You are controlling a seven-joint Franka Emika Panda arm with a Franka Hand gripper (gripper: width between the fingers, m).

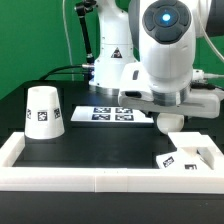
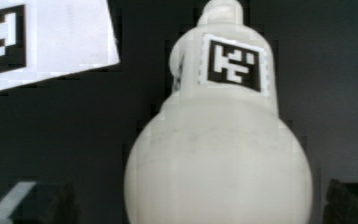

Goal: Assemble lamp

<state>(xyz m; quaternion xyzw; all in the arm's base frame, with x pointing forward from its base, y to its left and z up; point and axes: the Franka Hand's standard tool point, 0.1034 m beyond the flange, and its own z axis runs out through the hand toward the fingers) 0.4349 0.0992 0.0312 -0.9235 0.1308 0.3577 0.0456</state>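
Observation:
In the wrist view the white bulb (image 2: 217,150) fills the middle, its wide body near the camera and its narrow tagged end pointing away. My gripper (image 2: 197,208) is open, with its dark fingers (image 2: 34,200) on either side of the bulb's wide body and a gap showing on one side. A tagged corner of the flat marker board (image 2: 34,45) lies beyond. In the exterior view my gripper (image 1: 170,124) is low over the table, just behind the base (image 1: 190,155). The cone shade (image 1: 43,110) stands at the exterior view's left.
The marker board (image 1: 112,113) lies behind the gripper on the black table. A low white wall (image 1: 100,178) runs along the front and up the left side. Cables hang behind the arm.

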